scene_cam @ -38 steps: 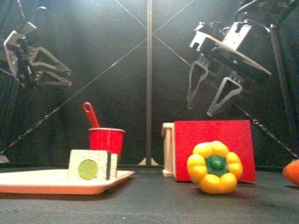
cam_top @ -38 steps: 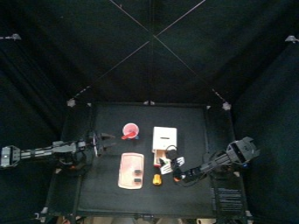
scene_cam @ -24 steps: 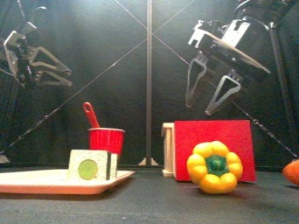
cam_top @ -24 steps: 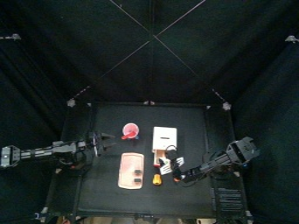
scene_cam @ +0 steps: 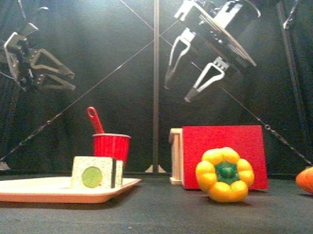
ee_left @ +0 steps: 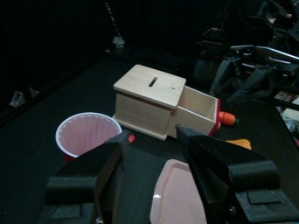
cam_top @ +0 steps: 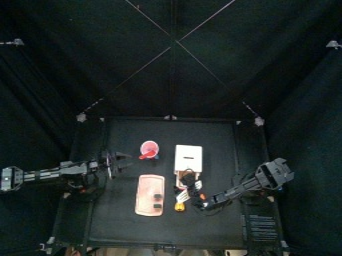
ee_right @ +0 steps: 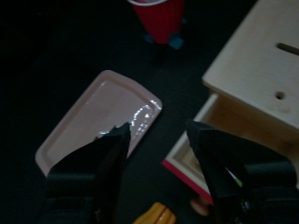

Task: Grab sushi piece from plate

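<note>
Above the counter, right fingers: the right gripper (scene_cam: 202,64) hangs high with its two fingers (ee_right: 222,166) spread wide and nothing between them.
Right arm: it enters from the right side in the top view and reaches toward the middle of the counter (cam_top: 120,135).
Left fingers: the left gripper (ee_left: 160,179) has its fingers parted and empty, hovering at the left side.
Plate: the pink plate (cam_top: 151,194) lies flat at the counter's front left, below the right fingers in the right wrist view.
Sushi piece: a white-wrapped sushi piece (scene_cam: 95,172) with a green centre stands on the plate.
Red cup: the red cup (scene_cam: 112,146) stands behind the plate.
Wooden box: the wooden box (ee_left: 158,101) sits beside the cup, its red drawer pulled open.
Yellow pepper: the yellow pepper (scene_cam: 225,174) lies in front of the box.
</note>
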